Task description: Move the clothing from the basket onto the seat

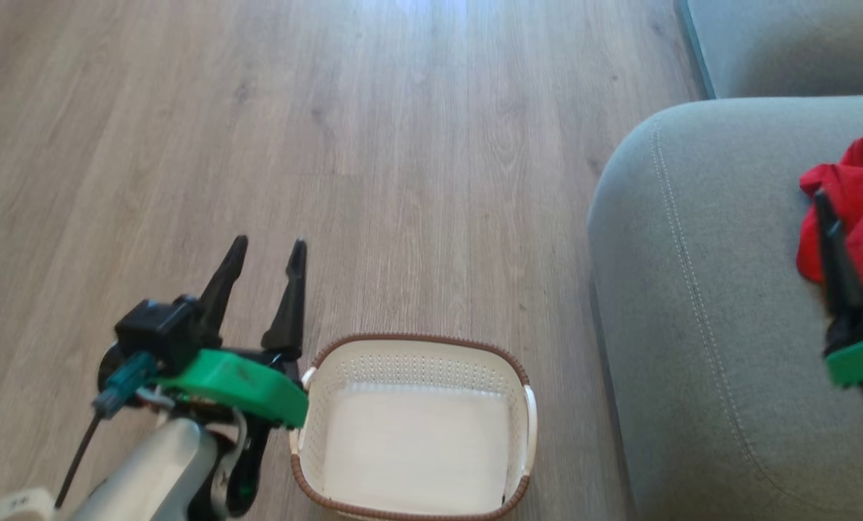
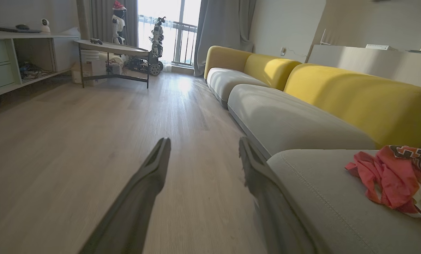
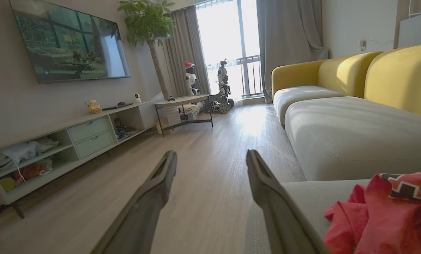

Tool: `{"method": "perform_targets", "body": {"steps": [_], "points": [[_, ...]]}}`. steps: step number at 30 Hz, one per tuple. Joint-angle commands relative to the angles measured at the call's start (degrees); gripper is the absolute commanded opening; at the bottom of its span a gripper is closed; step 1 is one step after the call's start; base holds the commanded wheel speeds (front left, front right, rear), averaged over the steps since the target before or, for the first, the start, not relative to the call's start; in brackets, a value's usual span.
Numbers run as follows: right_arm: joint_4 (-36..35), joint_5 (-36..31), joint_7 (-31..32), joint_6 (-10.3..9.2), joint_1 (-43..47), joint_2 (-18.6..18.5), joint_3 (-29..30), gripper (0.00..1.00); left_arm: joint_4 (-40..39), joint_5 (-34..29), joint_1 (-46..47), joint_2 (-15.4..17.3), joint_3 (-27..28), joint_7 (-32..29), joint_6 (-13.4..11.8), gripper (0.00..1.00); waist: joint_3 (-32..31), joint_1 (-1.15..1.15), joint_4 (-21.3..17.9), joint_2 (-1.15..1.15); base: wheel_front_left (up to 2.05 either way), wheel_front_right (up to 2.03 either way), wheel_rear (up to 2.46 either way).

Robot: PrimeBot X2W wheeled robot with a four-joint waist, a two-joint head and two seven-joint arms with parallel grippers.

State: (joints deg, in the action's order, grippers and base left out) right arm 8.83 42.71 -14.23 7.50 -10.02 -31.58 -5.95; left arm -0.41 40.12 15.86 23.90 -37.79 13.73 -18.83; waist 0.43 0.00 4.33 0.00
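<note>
**Clothing on the seat, basket emptied.** The clothing [image 1: 847, 210], a crumpled red heap, lies on the top face of the seat [image 1: 691, 289]. It sits well in from the rounded corner and the stitched seam, and the right border of the head view cuts it off. In the left wrist view we see a dark-and-white patterned band along the top of the heap and a pale patch at its lower edge. We cannot tell whether that patch is trim or a separate white piece.

The basket [image 1: 417, 338] stands on the wooden floor [image 1: 402, 145] near the seat, with a strip of floor between them, and its bottom is bare. We therefore judge the transfer essentially complete: nothing is left to lift out, and at most the arms need drawing clear.

The heap is bunched, with no collar, hem or number readable, so we cannot say which way any garment points. In the head view its visible part runs longer up-and-down than across, roughly parallel to the seam, though the border hides its full extent.

The right gripper [image 1: 849, 194] stands over the near side of the heap. Its wrist view shows the two fingers spread wide with nothing between them and the red cloth just beside one finger. The left gripper [image 1: 268, 242] hovers over the floor by the basket's left handle, likewise spread wide and empty.
</note>
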Motion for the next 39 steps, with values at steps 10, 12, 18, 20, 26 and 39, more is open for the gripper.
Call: {"method": "perform_targets", "body": {"steps": [10, 12, 18, 20, 26, 39], "points": [[-9.4, -8.5, 0.5, -0.01, 10.2, 12.4, 4.7, 1.0, -3.7, -2.3, -6.3, 1.1, 8.9, 1.2, -3.1, 1.0, -0.3, 0.0, 0.9, 0.0, 0.0, 0.0, 0.0], [-9.5, -9.3, 0.7, -0.01, 11.1, 13.6, 4.4, 1.0, -4.2, -4.4, -7.7, 0.7, 10.2, 1.2, -2.8, 1.0, -0.2, 0.0, 1.0, 0.0, 0.0, 0.0, 0.0], [-9.0, -12.5, 0.6, -0.01, 12.5, 15.3, 3.1, 1.0, -3.4, -9.1, -11.3, -1.7, 13.4, 1.3, -0.9, 1.0, 0.0, 0.0, 1.1, 0.0, 0.0, 0.0, 0.0], [-8.9, -12.9, 0.4, -0.01, 12.7, 15.7, 2.4, 1.0, -2.8, -10.1, -12.1, -2.6, 14.4, 1.3, 0.0, 1.0, 0.1, 0.0, 1.1, 0.0, 0.0, 0.0, 0.0], [-8.6, -13.2, 0.0, -0.01, 12.5, 16.2, 0.9, 1.0, -1.3, -13.0, -13.6, -5.7, 17.2, 1.3, 2.9, 1.0, 0.5, 0.0, 0.7, 0.0, 0.0, 0.0, 0.0], [-4.8, -13.0, 0.5, 0.0, 13.9, 17.3, 1.3, 0.0, 3.3, -15.2, -15.5, -9.2, 16.3, 0.4, 5.7, 0.0, 0.9, 0.0, 0.3, 0.0, 0.0, 0.0, 0.0]]}}
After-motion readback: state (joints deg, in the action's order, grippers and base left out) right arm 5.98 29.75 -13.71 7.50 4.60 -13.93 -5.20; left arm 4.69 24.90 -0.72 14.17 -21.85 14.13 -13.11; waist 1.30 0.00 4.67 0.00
